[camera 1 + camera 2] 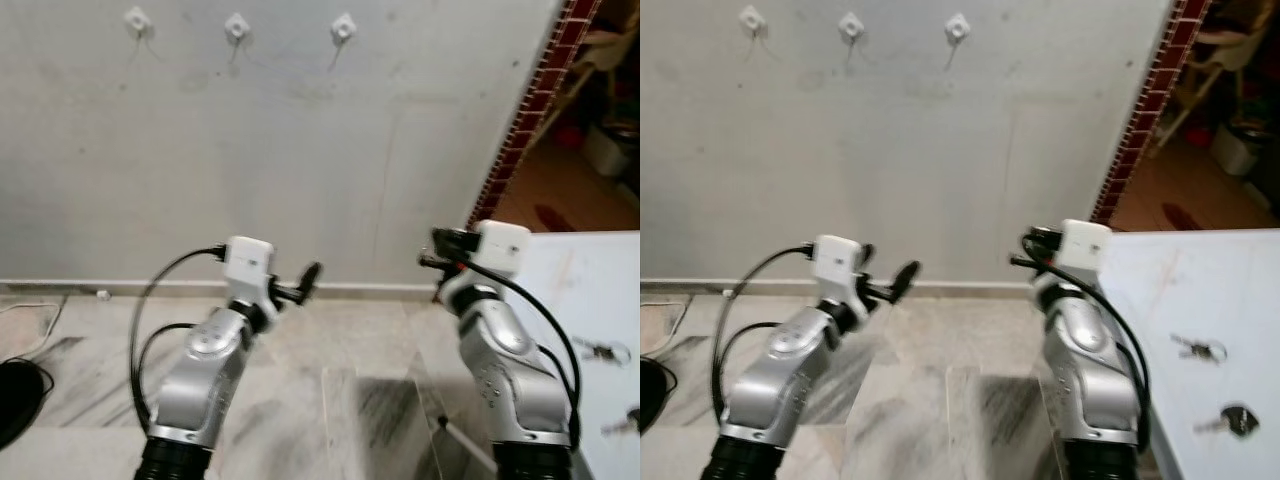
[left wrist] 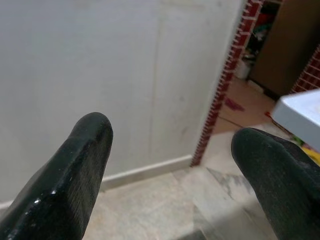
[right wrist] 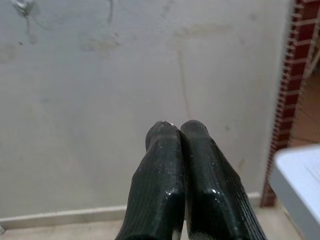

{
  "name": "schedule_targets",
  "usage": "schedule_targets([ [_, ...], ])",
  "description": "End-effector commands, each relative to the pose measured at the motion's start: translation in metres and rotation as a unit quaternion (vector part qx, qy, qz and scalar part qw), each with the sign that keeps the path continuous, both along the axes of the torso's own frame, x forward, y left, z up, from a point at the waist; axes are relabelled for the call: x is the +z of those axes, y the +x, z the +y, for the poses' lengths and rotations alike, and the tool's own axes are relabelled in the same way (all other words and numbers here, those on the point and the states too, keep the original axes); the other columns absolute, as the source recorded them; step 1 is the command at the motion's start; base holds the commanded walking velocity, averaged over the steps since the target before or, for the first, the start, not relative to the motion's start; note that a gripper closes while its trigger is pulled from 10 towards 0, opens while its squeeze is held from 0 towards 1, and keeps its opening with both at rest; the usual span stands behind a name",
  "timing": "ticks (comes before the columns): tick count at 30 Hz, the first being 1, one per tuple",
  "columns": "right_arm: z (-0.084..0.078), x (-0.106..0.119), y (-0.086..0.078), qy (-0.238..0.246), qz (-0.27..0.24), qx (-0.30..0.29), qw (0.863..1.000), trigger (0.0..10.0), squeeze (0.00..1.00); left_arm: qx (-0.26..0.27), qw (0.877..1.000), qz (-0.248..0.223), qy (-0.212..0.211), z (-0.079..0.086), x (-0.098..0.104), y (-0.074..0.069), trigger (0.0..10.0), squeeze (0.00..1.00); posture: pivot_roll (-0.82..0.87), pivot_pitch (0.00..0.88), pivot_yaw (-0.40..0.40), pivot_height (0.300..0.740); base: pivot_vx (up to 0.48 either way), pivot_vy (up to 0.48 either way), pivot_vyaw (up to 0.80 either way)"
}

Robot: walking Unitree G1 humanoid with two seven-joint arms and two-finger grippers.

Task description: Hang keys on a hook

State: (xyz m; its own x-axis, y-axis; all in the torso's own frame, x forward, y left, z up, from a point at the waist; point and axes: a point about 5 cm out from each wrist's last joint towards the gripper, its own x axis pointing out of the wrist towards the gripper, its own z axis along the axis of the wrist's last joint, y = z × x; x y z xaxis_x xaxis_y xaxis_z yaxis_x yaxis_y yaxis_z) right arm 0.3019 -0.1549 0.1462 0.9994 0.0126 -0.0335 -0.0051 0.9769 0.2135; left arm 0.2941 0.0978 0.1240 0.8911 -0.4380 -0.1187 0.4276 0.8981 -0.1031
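Observation:
Three white hooks [image 1: 136,20] [image 1: 236,27] [image 1: 343,28] sit in a row high on the grey wall. Two sets of keys lie on the white table [image 1: 1180,280] at my right: a ring of small keys [image 1: 1198,349] and a black-headed key [image 1: 1232,420] nearer me. My left gripper [image 1: 303,281] is raised in front of the wall, well below the hooks, and stands open [image 2: 170,165] with nothing between its fingers. My right gripper [image 1: 432,252] is held up near the table's far corner, its fingers [image 3: 165,150] pressed shut with nothing visible between them.
A red brick pillar [image 1: 520,120] ends the wall on the right, with a doorway to a cluttered room [image 1: 600,110] beyond it. A black cable and a dark object [image 1: 15,390] lie on the marble floor at the left.

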Motion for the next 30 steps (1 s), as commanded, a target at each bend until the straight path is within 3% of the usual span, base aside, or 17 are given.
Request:
schedule_targets([
  [1,0.0109,0.0074,0.0025,0.003,-0.015,0.017,1.0,10.0,0.0,0.01,1.0,-0.004,0.005,0.0085,0.002,0.001,10.0,0.0,0.11,0.0,-0.034,0.74,0.409,0.0,0.0],
  [24,0.0117,0.004,0.0025,0.001,-0.01,0.018,1.0,10.0,0.0,0.013,1.0,0.0,0.007,0.0087,0.001,0.0008,10.0,0.0,0.11,0.0,-0.032,0.74,0.399,0.0,0.12],
  [30,0.0119,0.0028,0.0019,0.003,-0.008,0.018,1.0,10.0,0.0,0.012,1.0,0.002,0.006,0.008,0.0008,0.0003,10.0,0.0,0.11,0.0,-0.032,0.74,0.351,0.294,0.0],
])
